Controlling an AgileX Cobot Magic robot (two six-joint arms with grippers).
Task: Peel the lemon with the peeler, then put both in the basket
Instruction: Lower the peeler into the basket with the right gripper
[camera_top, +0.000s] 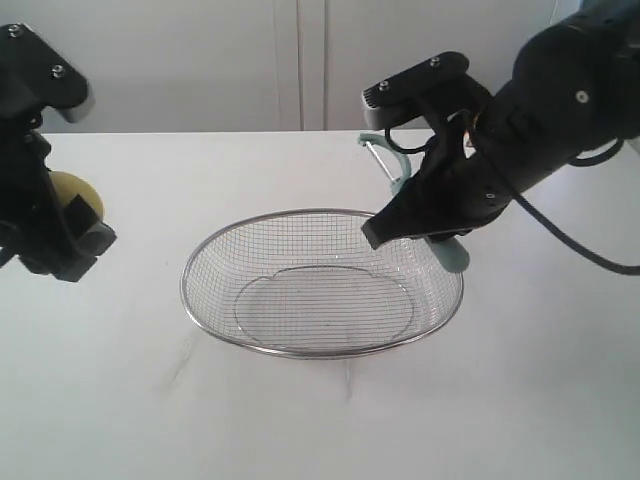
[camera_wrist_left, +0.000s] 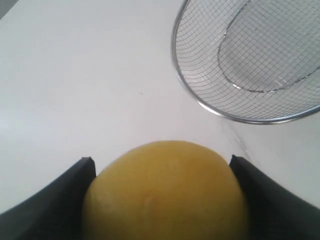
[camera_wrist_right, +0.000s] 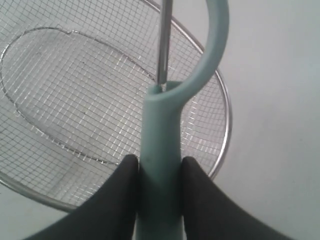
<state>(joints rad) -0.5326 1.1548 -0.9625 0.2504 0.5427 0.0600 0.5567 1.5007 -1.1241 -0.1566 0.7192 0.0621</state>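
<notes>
Your right pincer (camera_wrist_right: 160, 167) clamps the slim teal peeler (camera_wrist_right: 159, 120), blade head pointing straight away from it | your left pincer (camera_wrist_left: 161, 159) grips the smooth round lemon (camera_wrist_left: 165, 200)

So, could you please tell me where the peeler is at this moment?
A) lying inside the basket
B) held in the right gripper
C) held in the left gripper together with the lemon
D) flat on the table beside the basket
B: the right wrist view shows the peeler clamped by its teal handle in the right gripper, and the basket has nothing in it.
</notes>
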